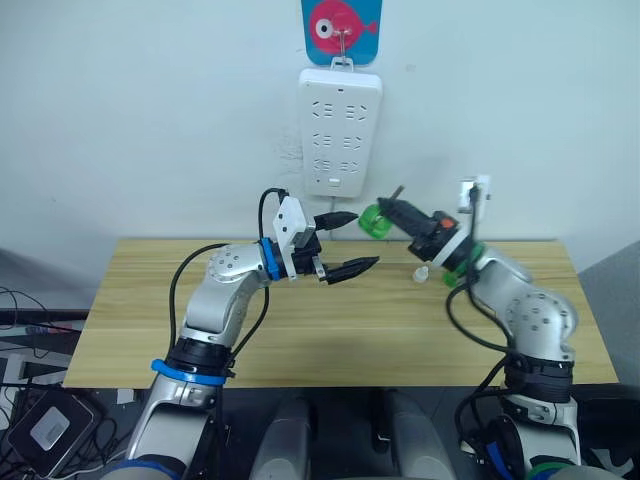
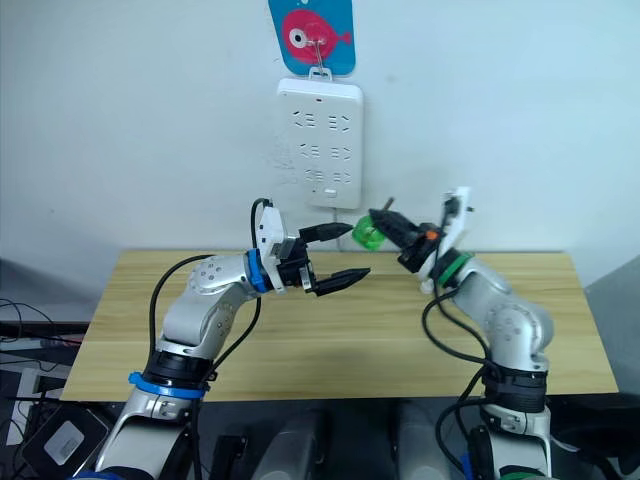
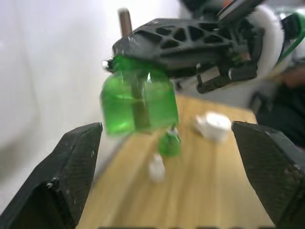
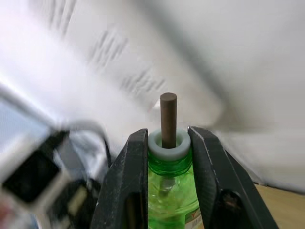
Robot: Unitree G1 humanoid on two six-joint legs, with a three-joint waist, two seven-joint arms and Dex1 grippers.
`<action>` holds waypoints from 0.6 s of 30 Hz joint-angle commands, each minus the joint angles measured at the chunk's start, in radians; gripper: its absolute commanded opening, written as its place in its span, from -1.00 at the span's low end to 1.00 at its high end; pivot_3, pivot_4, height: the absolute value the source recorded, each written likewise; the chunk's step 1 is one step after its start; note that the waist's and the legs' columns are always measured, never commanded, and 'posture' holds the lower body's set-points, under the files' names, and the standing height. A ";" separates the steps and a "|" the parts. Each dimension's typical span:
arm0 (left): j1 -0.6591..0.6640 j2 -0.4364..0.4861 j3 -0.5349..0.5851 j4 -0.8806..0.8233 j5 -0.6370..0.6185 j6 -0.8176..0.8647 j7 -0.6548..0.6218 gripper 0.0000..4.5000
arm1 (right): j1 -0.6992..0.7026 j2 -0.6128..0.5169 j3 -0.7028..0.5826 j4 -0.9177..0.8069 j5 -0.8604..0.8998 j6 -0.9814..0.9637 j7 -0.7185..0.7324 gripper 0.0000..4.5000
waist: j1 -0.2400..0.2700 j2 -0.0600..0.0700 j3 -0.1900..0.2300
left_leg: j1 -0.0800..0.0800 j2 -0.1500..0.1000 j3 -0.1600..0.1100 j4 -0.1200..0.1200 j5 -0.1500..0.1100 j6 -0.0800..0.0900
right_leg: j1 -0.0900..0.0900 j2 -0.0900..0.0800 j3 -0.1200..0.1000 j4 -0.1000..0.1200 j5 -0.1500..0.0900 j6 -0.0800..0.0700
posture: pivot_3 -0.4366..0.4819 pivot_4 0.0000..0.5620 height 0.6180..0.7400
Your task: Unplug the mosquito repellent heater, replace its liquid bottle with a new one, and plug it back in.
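A translucent green liquid bottle [image 1: 374, 222] with a brown wick stem [image 4: 167, 114] hangs in the air in front of the wall. My right gripper [image 4: 167, 136] is shut on its white neck. My left gripper [image 1: 367, 238] is open, its fingers [image 3: 71, 176] spread just short of the bottle's body without touching it. On the table beyond lie a second small green bottle [image 3: 169, 143], a tiny white cap [image 3: 156, 168] and a white unit [image 3: 213, 126] that looks like the heater. I cannot tell which bottle is the new one.
A white power strip [image 1: 340, 125] hangs on the wall under a blue hook with a pink fish [image 1: 340, 25], just above the two grippers. The wooden table [image 1: 300, 340] spreads below both arms.
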 commanded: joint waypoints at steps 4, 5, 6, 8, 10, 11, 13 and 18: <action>0.025 -0.110 -0.015 -0.078 0.034 -0.080 0.155 1.00 | -0.010 0.051 -0.017 -0.064 0.356 -0.006 -0.296 -0.62 | -0.004 0.000 0.000 | 0.000 0.000 0.001 0.000 0.000 0.000 | 0.000 0.000 0.001 0.001 0.000 0.000 | 0.02 -0.11 1.00; 0.026 -0.123 -0.020 -0.081 0.037 -0.084 0.170 1.00 | -0.005 0.044 -0.004 -0.071 0.378 -0.006 -0.313 -0.62 | -0.004 0.000 0.000 | 0.000 0.000 0.001 0.000 0.000 0.000 | 0.000 0.000 0.001 0.001 0.000 0.000 | 0.02 -0.11 1.00; 0.028 -0.135 -0.023 -0.083 0.038 -0.087 0.183 1.00 | 0.000 0.036 0.008 -0.076 0.397 -0.011 -0.328 -0.62 | -0.004 0.000 0.000 | 0.000 0.000 0.002 0.000 0.000 0.000 | 0.000 0.000 0.001 0.001 0.000 0.000 | 0.02 -0.11 1.00; 0.027 -0.149 -0.022 -0.085 0.039 -0.091 0.206 1.00 | 0.004 0.019 0.021 -0.076 0.433 -0.027 -0.354 -0.62 | -0.005 0.000 0.000 | 0.000 0.000 0.002 0.000 0.000 0.000 | 0.000 0.001 0.001 0.001 0.000 0.000 | 0.02 -0.10 1.00; 0.026 -0.156 -0.022 -0.087 0.039 -0.094 0.221 1.00 | 0.006 0.005 0.033 -0.074 0.459 -0.044 -0.372 -0.62 | -0.005 0.000 0.000 | 0.000 0.000 0.002 0.000 0.000 0.000 | 0.000 0.001 0.001 0.001 0.000 0.000 | 0.02 -0.10 1.00; 0.026 -0.157 -0.023 -0.088 0.039 -0.094 0.226 1.00 | 0.007 -0.002 0.039 -0.074 0.470 -0.053 -0.378 -0.62 | -0.005 0.000 0.000 | 0.000 0.000 0.002 0.000 0.000 0.001 | 0.000 0.001 0.001 0.001 0.000 0.000 | 0.02 -0.10 1.00; 0.027 -0.161 -0.021 -0.091 0.033 -0.094 0.234 1.00 | 0.008 -0.014 0.053 -0.073 0.486 -0.069 -0.389 -0.62 | -0.005 0.000 0.000 | 0.000 0.000 0.002 0.000 0.000 0.001 | 0.000 0.001 0.001 0.001 0.000 0.000 | 0.02 -0.10 1.00; 0.024 -0.165 -0.020 -0.105 0.020 -0.083 0.248 1.00 | 0.011 -0.037 0.080 -0.073 0.514 -0.106 -0.406 -0.62 | -0.005 0.000 0.000 | 0.000 0.000 0.002 0.000 0.000 0.001 | 0.000 0.001 0.001 0.001 0.000 0.000 | 0.03 -0.09 1.00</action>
